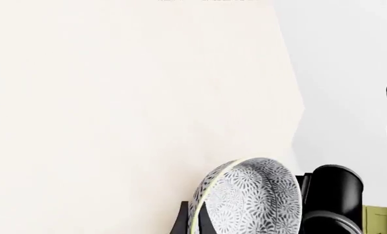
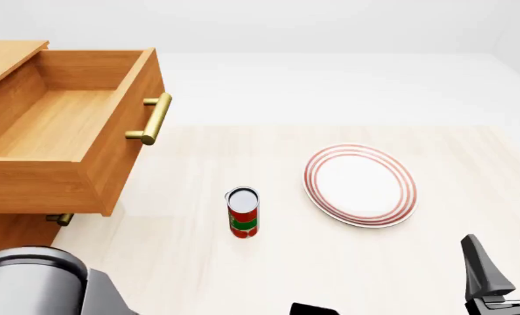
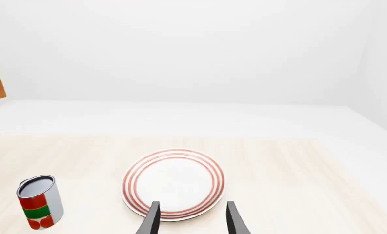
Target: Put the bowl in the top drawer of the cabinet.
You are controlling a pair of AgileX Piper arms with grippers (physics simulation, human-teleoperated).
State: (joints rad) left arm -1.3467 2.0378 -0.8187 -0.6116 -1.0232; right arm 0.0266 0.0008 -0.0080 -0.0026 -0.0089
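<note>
At the lower edge of the left wrist view, the left gripper [image 1: 203,222] grips the bowl [image 1: 249,197] by its rim: one dark finger [image 1: 180,222] shows outside the wall and another sliver inside it. The bowl is tilted on edge, its grey-blue floral inside turned toward the camera, with pale surface [image 1: 115,122] filling the frame behind it. In the front view the bowl itself is not seen; only a dark grey part of the left arm fills the lower left corner.

The right gripper [image 3: 192,219] hangs with its two fingers moderately apart and nothing between them, just short of the near rim of the plate [image 3: 173,183]. In the front view it sits at the lower right corner [image 2: 509,262], apart from the plate [image 2: 360,185].

At the upper left of the front view the top drawer [image 2: 58,131] stands pulled far out of the cabinet [image 2: 6,59], its inside bare wood, its brass handle [image 2: 152,119] facing frame right. A smaller brass handle [image 2: 60,218] shows beneath it. Open surface [image 2: 199,262] lies between the drawer front, the can and the frame's lower edge.

Counted: one bowl, one plate with red rings, one red and green can [image 2: 243,212] standing upright at frame centre, two handles.
</note>
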